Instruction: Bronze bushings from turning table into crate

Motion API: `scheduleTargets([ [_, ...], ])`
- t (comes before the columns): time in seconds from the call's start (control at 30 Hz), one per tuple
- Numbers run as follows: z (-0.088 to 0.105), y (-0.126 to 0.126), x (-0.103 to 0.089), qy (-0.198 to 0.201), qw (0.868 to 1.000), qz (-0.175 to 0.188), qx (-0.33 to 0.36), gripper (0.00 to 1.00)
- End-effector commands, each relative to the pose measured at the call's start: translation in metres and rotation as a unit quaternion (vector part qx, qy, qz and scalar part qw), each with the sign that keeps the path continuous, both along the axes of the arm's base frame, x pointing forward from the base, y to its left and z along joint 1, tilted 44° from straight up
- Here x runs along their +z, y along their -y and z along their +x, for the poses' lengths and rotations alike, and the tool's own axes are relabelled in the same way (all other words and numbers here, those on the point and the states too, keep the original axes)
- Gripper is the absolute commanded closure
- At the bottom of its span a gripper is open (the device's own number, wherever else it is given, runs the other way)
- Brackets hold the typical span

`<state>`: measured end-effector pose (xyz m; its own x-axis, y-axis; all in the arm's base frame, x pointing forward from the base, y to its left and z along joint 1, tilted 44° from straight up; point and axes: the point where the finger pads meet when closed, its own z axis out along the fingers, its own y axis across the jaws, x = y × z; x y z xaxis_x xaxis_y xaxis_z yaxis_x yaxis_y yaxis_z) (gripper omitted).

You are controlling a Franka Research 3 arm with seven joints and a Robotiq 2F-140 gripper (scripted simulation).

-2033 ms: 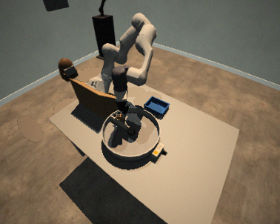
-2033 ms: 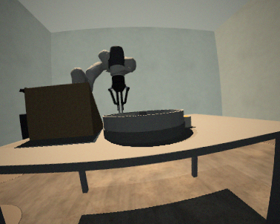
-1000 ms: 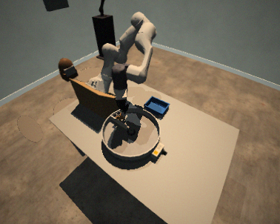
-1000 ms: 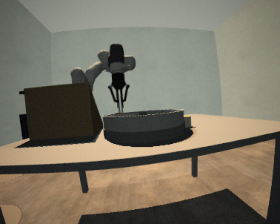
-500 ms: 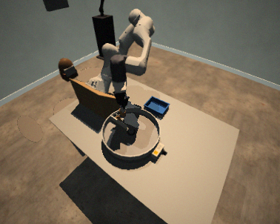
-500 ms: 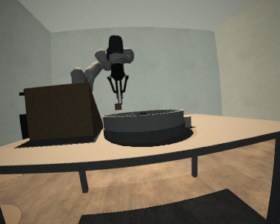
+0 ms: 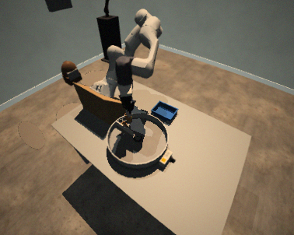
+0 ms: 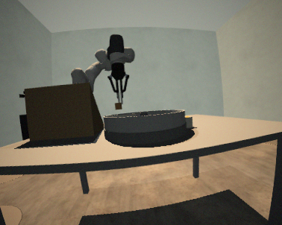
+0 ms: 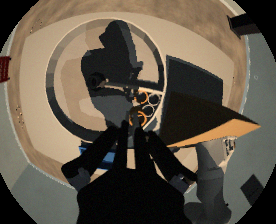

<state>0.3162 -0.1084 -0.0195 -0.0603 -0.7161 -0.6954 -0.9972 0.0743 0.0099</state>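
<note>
My gripper [image 7: 127,110] [image 8: 119,101] [image 9: 131,117] is shut on a bronze bushing [image 8: 118,106], held upright just above the turning table's rim level. The turning table [image 7: 138,165] [image 8: 145,124] is a round, walled, pale dish. In the wrist view, another bronze bushing [image 9: 145,93] and two steel bushings [image 9: 154,104] [image 9: 152,110] lie beyond the fingertips, in the part of the dish nearest the brown panel. The blue crate [image 7: 165,112] stands beside the dish; no bushing shows in it. The crate is hidden in the exterior view.
A tall brown panel [image 7: 96,102] [image 8: 59,113] [image 9: 204,122] stands on the table close beside the dish, near the arm. A dark bar [image 9: 126,85] crosses the dish above its floor. A small box with an orange top [image 7: 166,159] is fixed on the dish's outer side.
</note>
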Motion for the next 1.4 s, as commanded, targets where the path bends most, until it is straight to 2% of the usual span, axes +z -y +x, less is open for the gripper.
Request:
scheduleTargets([
  [0.0,0.001,0.001,0.001,-0.003,1.000,0.000,-0.002,1.00],
  [0.97,0.001,0.000,0.002,-0.003,1.000,0.000,-0.002,1.00],
  [1.17,0.008,-0.009,0.011,-0.003,1.000,0.000,-0.002,1.00],
  [1.37,0.023,-0.029,0.032,-0.003,1.000,0.000,-0.002,1.00],
])
